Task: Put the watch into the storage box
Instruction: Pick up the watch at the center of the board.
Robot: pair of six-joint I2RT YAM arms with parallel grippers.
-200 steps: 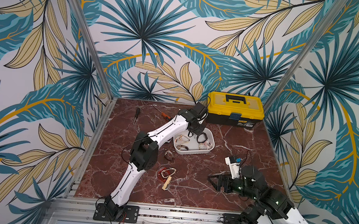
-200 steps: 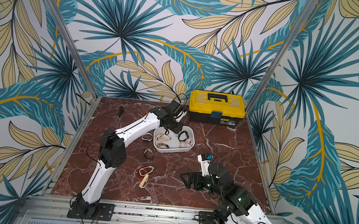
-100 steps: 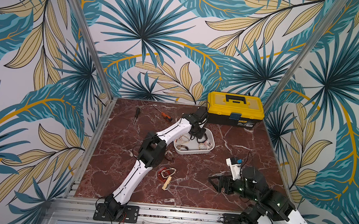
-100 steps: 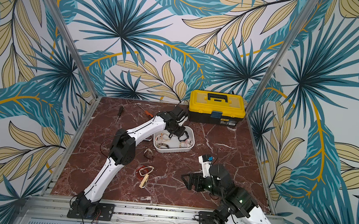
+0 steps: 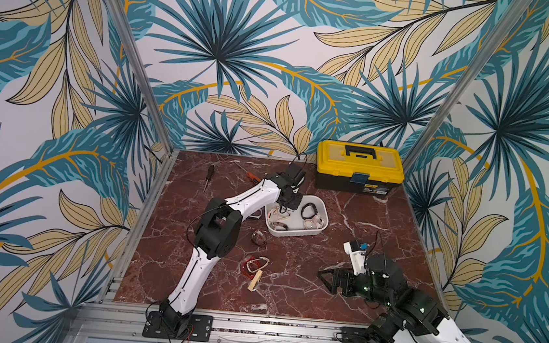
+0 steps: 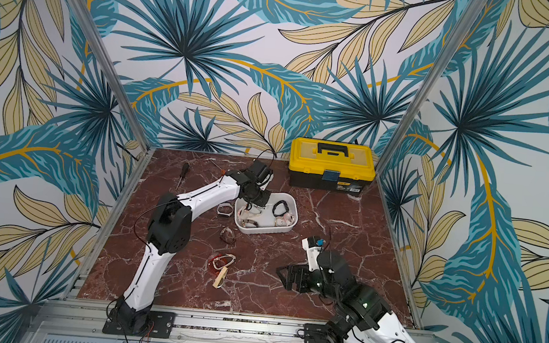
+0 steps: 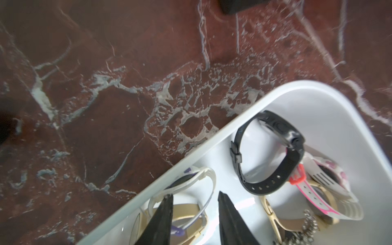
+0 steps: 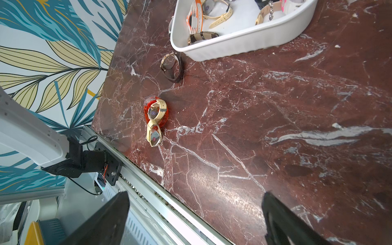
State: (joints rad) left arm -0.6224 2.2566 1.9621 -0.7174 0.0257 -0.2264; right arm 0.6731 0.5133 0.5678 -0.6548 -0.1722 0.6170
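Left fingers (image 7: pixel 161 218) parted over storage box (image 7: pixel 318 93); white-strap watch (image 7: pixel 212 180) at one tip (unclamped). Right fingers (image 8: pixel 106 220) wide, empty.

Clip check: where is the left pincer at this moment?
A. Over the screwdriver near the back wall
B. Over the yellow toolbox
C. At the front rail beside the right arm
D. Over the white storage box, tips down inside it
D: the left wrist view shows the left pincer with its tips inside the storage box, near the black watch lying there.
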